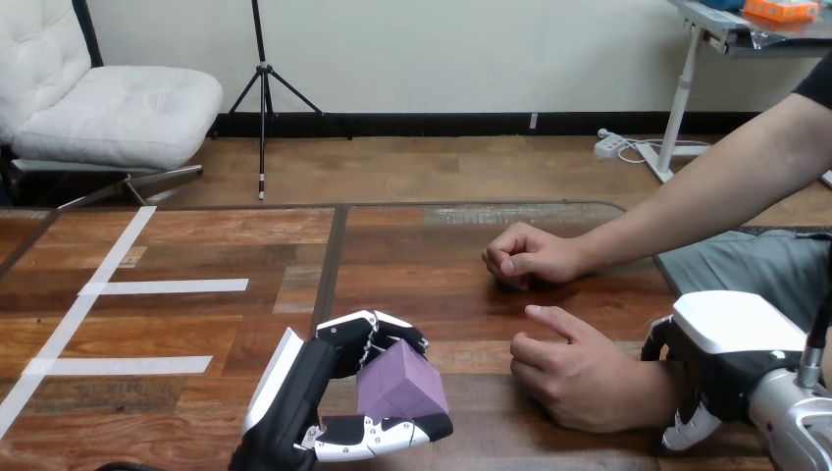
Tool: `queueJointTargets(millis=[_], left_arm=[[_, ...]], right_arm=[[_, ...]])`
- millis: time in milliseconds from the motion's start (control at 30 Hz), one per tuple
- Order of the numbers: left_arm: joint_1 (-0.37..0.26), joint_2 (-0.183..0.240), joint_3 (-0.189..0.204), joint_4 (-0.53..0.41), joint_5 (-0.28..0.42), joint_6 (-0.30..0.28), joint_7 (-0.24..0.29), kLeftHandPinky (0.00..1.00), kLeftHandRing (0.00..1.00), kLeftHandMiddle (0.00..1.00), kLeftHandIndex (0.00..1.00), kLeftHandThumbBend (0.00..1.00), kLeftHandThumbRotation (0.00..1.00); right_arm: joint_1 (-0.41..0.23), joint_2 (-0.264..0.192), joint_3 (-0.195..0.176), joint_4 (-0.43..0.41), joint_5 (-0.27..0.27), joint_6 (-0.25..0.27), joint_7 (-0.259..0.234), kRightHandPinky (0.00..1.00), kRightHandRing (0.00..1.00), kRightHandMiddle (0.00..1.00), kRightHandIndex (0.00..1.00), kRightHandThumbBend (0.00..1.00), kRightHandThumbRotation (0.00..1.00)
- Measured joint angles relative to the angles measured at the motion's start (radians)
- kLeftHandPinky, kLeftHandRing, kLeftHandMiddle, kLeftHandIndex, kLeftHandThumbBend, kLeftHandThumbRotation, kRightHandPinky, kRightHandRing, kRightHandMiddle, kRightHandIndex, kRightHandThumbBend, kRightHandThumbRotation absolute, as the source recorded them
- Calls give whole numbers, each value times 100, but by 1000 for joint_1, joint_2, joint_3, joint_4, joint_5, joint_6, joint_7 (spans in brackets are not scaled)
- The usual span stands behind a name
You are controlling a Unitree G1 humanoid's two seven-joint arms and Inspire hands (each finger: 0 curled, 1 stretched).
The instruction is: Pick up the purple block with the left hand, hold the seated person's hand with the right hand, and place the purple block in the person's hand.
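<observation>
Purple block: the purple block is seen low in the head view, near the middle, held in the left hand over the bench; whether its underside touches the wood cannot be told.
Left hand: it is brought in from the bottom edge with its palm turned towards the right; its fingers are curled over the far side of the block and another is closed along the near side, so the block is gripped between them.
Right hand: the right hand is placed at the right edge, its white back facing up, over the person's wrist; it is closed on that wrist, with a dark part seen on the far side and a curled tip on the near side.
Person's nearer hand: the person's nearer hand is laid on the bench just right of the block, apart from it, loosely curled with one finger pointed left.
Person's farther hand: the person's farther hand is rested on the bench as a fist, beyond the nearer one.
Bench markings: white tape strips are laid across the left part of the bench, well apart from the block.
</observation>
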Motion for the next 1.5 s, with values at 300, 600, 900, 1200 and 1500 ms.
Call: queueJointTargets(millis=[300, 600, 900, 1200, 1500], left_arm=[[0, 0, 9, 0, 1, -7, 0, 40, 46, 52, 54, 78, 11], [0, 1, 16, 0, 2, -16, 0, 40, 46, 52, 54, 78, 11], [0, 1, 16, 0, 5, -18, 0, 40, 46, 52, 55, 78, 11], [0, 1, 17, 0, 4, -18, -1, 40, 46, 52, 55, 78, 11], [0, 1, 17, 0, 4, -24, -1, 40, 46, 52, 55, 77, 11]], right_arm=[[-16, -2, 11, 1, -41, 0, 63, 75, 76, 79, 78, 79, 4], [-28, -2, 23, 16, -63, -2, 75, 74, 76, 78, 78, 77, 1], [-54, -1, 49, 58, -95, -1, 74, 70, 73, 76, 75, 78, 0], [-70, 1, 50, 90, -92, 1, 57, 53, 62, 66, 69, 78, 0], [-73, 3, 50, 112, -74, 0, 21, 29, 37, 47, 67, 72, 0]])
